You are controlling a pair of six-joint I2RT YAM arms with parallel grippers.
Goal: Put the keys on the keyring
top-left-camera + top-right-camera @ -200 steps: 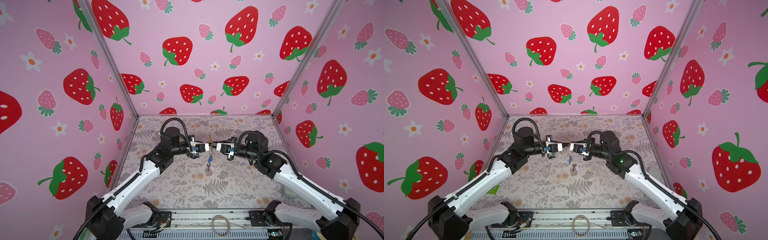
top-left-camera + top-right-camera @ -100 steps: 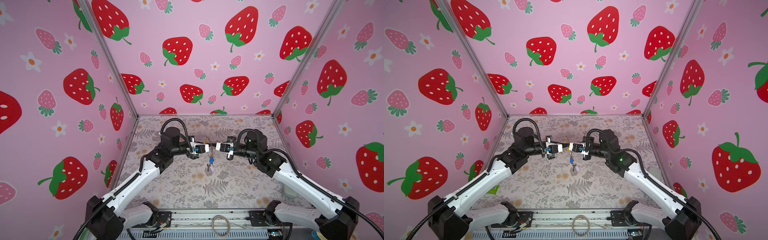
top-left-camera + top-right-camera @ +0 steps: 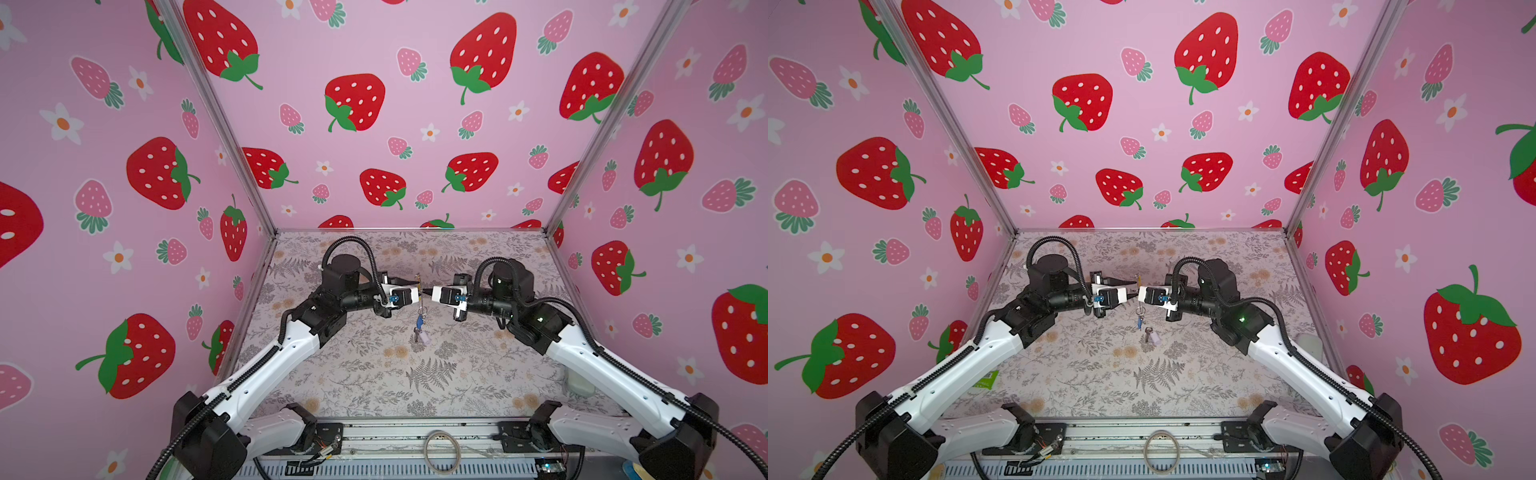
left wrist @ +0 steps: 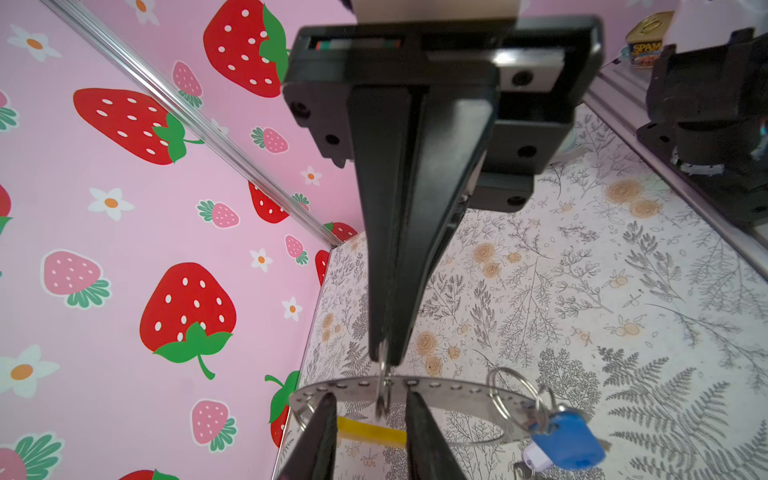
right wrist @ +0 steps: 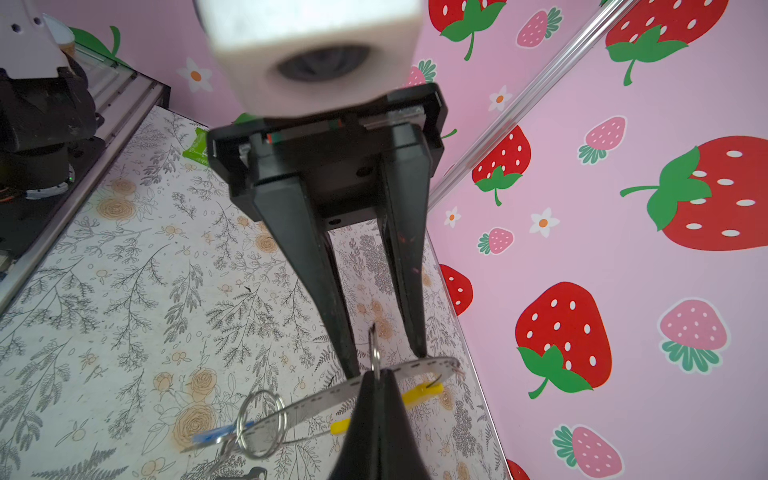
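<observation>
in mid-air, right gripper (image 4: 384, 353) pinches a loop (image 4: 383, 376) on the keyring (image 4: 457, 388), left gripper (image 5: 386, 359) jaws apart; blue key (image 4: 567, 442) hangs, lilac key (image 3: 1154, 337) likely needs fetching next.

Pink walls (image 3: 291, 62) printed with strawberries and flowers are joined by aluminium posts (image 3: 222, 124); the floor (image 3: 374, 374) is covered with grey botanical print.

Floral table (image 3: 374, 386); lilac-tagged key (image 3: 424, 336) lying mid-surface.
</observation>
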